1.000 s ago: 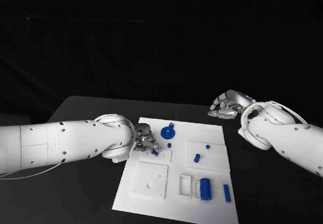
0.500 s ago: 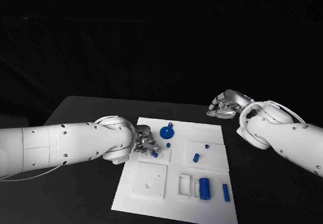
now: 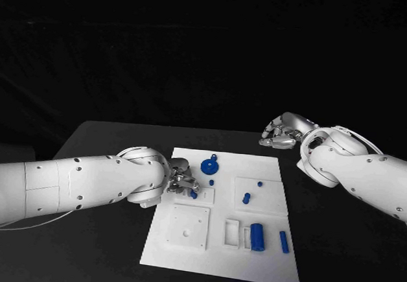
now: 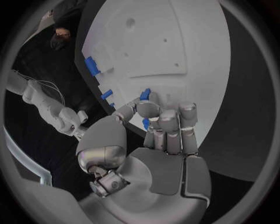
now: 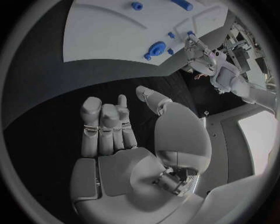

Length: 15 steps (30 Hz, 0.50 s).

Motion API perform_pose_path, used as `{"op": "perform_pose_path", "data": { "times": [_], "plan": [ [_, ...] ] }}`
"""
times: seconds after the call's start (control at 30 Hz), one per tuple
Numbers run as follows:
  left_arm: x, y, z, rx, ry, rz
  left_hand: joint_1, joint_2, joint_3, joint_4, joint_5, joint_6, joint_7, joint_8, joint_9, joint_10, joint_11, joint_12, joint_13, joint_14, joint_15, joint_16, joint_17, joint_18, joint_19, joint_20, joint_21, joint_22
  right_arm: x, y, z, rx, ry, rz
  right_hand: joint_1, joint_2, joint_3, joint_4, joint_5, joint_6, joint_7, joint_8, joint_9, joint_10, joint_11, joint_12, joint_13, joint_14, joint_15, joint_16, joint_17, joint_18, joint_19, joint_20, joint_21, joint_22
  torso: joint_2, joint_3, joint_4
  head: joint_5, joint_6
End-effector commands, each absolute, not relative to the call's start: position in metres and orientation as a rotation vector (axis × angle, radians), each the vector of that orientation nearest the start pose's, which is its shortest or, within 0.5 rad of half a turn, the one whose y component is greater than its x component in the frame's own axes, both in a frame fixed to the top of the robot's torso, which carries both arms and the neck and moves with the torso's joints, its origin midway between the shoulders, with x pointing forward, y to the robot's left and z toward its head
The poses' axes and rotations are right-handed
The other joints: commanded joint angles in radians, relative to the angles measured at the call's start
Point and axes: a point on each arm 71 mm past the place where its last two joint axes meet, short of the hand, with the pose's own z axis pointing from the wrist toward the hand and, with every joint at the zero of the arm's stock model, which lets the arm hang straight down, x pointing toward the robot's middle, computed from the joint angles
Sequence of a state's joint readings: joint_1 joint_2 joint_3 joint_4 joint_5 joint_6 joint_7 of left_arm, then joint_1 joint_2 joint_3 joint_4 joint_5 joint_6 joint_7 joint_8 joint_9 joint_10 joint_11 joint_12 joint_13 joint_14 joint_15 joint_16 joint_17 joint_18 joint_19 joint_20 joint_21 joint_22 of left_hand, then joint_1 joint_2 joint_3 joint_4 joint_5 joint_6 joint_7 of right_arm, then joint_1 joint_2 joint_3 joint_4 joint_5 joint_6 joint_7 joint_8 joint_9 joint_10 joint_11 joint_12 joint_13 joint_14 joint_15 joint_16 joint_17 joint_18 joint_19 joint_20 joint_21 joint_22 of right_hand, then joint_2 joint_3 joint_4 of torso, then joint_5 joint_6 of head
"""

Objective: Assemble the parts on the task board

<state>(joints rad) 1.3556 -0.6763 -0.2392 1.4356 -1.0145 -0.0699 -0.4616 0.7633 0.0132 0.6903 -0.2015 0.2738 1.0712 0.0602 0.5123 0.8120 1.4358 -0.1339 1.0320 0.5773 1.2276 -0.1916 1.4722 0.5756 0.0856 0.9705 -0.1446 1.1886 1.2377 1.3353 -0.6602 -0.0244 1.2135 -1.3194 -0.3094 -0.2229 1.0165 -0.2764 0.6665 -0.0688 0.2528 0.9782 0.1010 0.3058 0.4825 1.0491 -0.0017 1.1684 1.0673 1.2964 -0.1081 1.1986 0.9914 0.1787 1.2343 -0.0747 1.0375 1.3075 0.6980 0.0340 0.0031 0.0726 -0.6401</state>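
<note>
Head view: left hand [image 3: 183, 182] still pinches small blue part [image 3: 193, 193].

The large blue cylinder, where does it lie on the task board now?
In the head view, the large blue cylinder lies at the near right of the task board, between a white frame and a thinner blue pin.

The left hand [image 4: 160, 140] fills the lower middle, its silver fingers [image 4: 188, 122] curled forward over the white task board [image 4: 192, 46]. A small blue part [image 4: 145, 94] sits pinched at the fingertips, just above the board's surface. Two more blue parts [image 4: 91, 66] lie along the board's far edge. Beyond that edge stretches the right arm [image 4: 46, 107], over the black table [image 4: 245, 116].
</note>
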Motion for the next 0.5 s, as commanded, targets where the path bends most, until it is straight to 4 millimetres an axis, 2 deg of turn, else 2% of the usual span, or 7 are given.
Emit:
{"op": "perform_pose_path", "data": {
  "times": [0.03, 0.5],
  "plan": [
    [0.4942, 0.1657, -0.2163, -0.142, 2.189, -0.465, 0.019, 0.008, 0.006, -0.002, 0.004, 0.211, -0.120, 0.002, 0.203, -0.034, -0.029, 0.005, -0.001, 0.034, -0.051, 0.006, -0.001, 0.007, -0.003, -0.126, -0.003, 0.001, 0.5669, -0.2094, -0.1286, 0.083, 1.611, 0.484, 0.004, 0.004, -0.004, 0.000, 0.003, 0.001, 0.009, -0.003, 0.001, -0.006, 0.000, -0.001, -0.001, -0.006, -0.002, -0.006, 0.001, 0.083, -0.004, 0.002, -0.004, 0.006, 0.000, -0.0001, -0.0002, 0.000, 0.001],
    [0.4897, 0.1696, -0.2065, -0.179, 2.054, -0.528, 0.032, 0.002, 0.009, -0.011, 0.008, 0.208, -0.118, -0.004, 0.203, -0.037, -0.027, 0.003, -0.007, 0.030, -0.052, 0.005, -0.009, 0.007, -0.005, -0.125, -0.004, 0.003, 0.5667, -0.2129, -0.1290, 0.088, 1.611, 0.479, 0.001, 0.004, -0.006, 0.001, 0.005, 0.001, 0.009, -0.003, 0.001, -0.007, 0.000, -0.001, -0.002, -0.006, -0.002, -0.006, 0.001, 0.083, -0.004, 0.002, -0.005, 0.006, -0.001, 0.0008, 0.0010, -0.006, 0.002]
  ]
}}
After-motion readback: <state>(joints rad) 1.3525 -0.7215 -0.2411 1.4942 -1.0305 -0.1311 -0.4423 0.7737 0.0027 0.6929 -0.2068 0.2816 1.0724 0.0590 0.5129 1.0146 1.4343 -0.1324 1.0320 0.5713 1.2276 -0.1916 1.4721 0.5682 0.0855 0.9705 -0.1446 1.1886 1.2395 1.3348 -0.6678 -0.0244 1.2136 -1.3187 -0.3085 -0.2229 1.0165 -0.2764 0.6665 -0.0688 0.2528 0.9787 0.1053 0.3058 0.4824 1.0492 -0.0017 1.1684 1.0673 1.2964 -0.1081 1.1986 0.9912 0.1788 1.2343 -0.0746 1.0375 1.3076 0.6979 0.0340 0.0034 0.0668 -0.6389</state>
